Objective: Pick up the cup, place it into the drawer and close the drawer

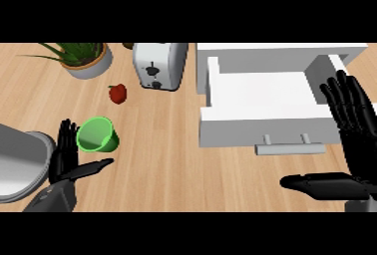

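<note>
Standing on the wooden table (pixel 184 164), a green cup (pixel 98 134) is at the left side, upright with its open mouth showing, and nothing is inside it as far as I can see. The left hand (pixel 65 159) is just beside the cup, at its lower left; the fingers are straight and point upward, the thumb is stretched out to the right below the cup, and the hand does not hold anything. I cannot tell if a fingertip touches the wall of the cup. At the right side a white drawer (pixel 261 94) is pulled out from its white cabinet (pixel 280 55), and its inside is bare white; a grey handle (pixel 289 148) is on its front, toward the lower edge of the view. The right hand (pixel 353 124) is at the right of the drawer, released too, with straight fingers pointing up next to the drawer's right wall and the thumb spread to the left below the handle. The cup is well apart from the drawer. Behind the cup a small red pepper (pixel 117 93) lies on the table, and further back stand a silver toaster (pixel 158 64) and a potted plant (pixel 81 57). A grey round object (pixel 18 162) is at the left edge, partly cut off.
</note>
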Action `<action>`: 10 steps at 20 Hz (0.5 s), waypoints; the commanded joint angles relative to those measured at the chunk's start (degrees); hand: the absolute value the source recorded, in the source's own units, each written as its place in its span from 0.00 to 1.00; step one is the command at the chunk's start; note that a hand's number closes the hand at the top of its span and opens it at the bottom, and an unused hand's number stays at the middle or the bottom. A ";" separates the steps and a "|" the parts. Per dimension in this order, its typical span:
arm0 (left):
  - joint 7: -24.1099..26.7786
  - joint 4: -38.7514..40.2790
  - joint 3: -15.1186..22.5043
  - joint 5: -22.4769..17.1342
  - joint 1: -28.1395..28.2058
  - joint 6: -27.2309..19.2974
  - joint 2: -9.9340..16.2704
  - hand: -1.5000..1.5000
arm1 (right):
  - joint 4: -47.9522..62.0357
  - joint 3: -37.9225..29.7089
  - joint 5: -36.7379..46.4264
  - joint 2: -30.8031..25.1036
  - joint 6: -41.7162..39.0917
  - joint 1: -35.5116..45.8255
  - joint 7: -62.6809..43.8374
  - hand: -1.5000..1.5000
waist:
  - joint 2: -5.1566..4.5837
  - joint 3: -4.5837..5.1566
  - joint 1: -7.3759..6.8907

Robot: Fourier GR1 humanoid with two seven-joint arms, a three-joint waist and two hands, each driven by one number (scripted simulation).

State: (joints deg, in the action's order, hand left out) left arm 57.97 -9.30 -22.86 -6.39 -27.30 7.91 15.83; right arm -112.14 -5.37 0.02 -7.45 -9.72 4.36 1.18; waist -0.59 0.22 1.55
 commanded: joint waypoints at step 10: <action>4.28 -0.92 -0.05 -0.87 -1.51 8.12 -4.64 0.00 | 3.05 -1.53 -1.54 -1.33 -1.80 1.48 0.87 0.00 | -0.21 0.03 0.18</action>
State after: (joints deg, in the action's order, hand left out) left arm 57.29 -10.08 -22.79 -6.89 -28.43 12.11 14.19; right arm -111.20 -5.85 -0.56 -7.81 -10.26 5.17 0.70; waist -0.69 0.24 1.64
